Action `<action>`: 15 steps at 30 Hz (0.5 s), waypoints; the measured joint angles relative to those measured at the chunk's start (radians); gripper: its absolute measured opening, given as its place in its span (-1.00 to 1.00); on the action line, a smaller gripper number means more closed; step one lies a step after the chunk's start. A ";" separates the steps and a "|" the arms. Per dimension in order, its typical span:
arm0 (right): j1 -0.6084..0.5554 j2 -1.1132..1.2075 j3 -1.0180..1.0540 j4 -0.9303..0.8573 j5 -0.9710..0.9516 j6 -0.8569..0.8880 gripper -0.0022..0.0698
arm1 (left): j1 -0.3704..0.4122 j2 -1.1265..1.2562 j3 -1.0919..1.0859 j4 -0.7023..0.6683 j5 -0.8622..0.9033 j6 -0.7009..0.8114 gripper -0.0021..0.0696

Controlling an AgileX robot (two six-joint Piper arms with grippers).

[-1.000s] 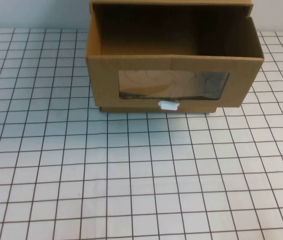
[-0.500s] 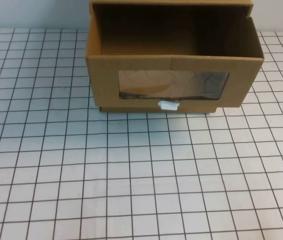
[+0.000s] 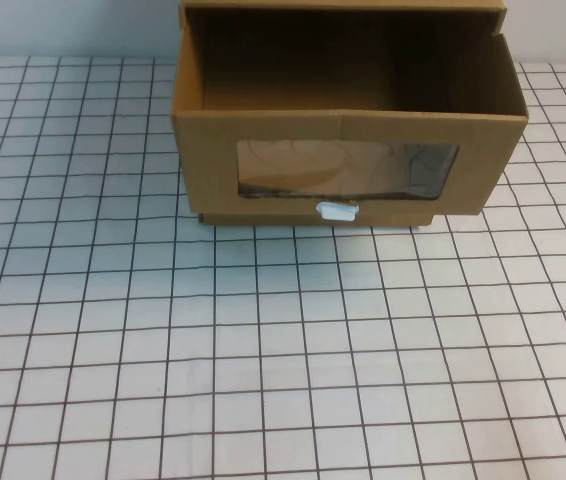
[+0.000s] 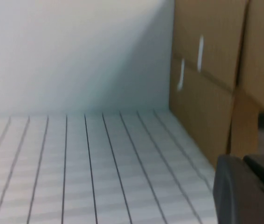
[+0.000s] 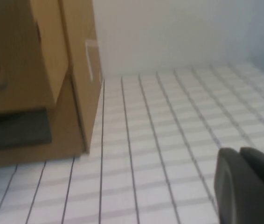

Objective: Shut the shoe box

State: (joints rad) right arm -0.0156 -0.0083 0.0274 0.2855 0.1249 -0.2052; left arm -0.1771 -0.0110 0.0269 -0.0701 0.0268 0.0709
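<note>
The shoe box (image 3: 208,160) is brown cardboard and stands at the far middle of the gridded table. Its drawer is slid out toward me, and its dark inside (image 3: 343,60) shows from above. The front panel has a clear window (image 3: 347,170) and a small white tab (image 3: 337,210) at its bottom edge. Neither arm shows in the high view. My left gripper (image 4: 243,161) is raised above the table beside the box's side (image 4: 202,98), fingers together and empty. My right gripper (image 5: 239,153) is raised above the table on the other side, beside the box (image 5: 43,70), fingers together and empty.
The white table with a black grid (image 3: 283,360) stretches open in front of the box and to both sides. A pale wall (image 4: 76,51) stands behind the table.
</note>
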 joint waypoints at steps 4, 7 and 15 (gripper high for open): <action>0.000 0.000 0.000 0.002 -0.253 0.000 -0.98 | 0.000 0.000 0.000 -0.005 -0.267 0.000 -0.96; 0.000 0.000 0.000 0.006 -0.401 0.000 -0.98 | 0.000 0.000 0.000 -0.007 -0.420 0.000 -0.96; 0.000 0.000 0.000 0.025 -0.508 0.000 -0.98 | 0.000 0.000 0.000 -0.007 -0.525 0.000 -0.96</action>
State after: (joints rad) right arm -0.0156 -0.0083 0.0274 0.3107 -0.3836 -0.2052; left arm -0.1771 -0.0114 0.0269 -0.0776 -0.4982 0.0709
